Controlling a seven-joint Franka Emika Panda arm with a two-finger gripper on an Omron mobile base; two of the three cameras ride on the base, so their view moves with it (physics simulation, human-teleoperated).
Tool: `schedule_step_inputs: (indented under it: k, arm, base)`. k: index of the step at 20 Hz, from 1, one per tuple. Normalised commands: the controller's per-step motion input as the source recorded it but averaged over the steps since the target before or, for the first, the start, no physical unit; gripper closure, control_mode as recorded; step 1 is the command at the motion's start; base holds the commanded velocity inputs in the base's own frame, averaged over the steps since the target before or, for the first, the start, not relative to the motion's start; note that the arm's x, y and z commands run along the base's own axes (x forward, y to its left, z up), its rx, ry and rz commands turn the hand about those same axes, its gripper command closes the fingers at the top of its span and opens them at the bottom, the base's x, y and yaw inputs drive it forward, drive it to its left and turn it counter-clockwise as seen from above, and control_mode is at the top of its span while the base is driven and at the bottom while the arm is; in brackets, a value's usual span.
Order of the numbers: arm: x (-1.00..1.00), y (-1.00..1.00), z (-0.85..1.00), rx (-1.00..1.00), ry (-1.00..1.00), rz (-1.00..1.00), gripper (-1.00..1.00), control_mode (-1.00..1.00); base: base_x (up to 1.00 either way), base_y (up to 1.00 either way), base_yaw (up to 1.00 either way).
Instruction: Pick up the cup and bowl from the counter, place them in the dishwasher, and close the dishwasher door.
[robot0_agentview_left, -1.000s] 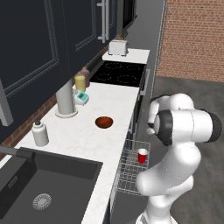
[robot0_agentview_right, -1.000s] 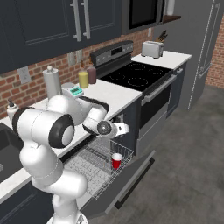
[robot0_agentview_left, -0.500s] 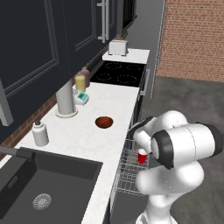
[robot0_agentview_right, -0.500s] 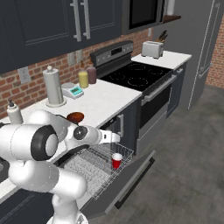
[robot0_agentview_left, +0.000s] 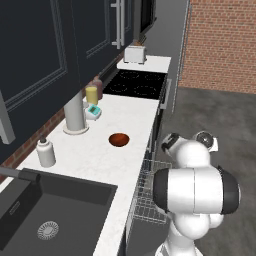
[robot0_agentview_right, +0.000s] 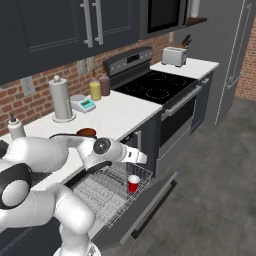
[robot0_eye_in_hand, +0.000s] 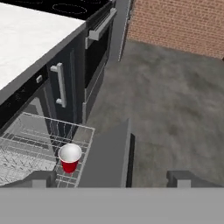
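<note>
one cup (robot0_eye_in_hand: 69, 158) (upright) in the rack (robot0_eye_in_hand: 30, 148), ahead of the parted fingers (robot0_eye_in_hand: 41, 178), nearer the left one; nothing held

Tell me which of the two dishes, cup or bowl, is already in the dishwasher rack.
The red cup: it stands upright in the pulled-out wire rack, while the bowl sits on the counter.

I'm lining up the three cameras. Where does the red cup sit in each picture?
Left base view: the cup is not in it.
Right base view: the cup is just below centre, standing upright in the near corner of the wire rack.
Hand view: lower left, upright in the rack corner.
Shared landmark: the wire rack.
</note>
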Motion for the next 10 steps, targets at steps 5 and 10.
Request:
schedule_step_inputs:
  k: [5, 10]
  arm:
    - [0.0, -0.34, 1.0, 0.31, 0.26, 0.0, -1.0, -1.0]
    - [0.0, 0.29, 0.61, 0.28, 0.32, 0.0, -1.0, -1.0]
  base:
    - [0.0, 0.0, 0.0]
    - [0.0, 0.0, 0.0]
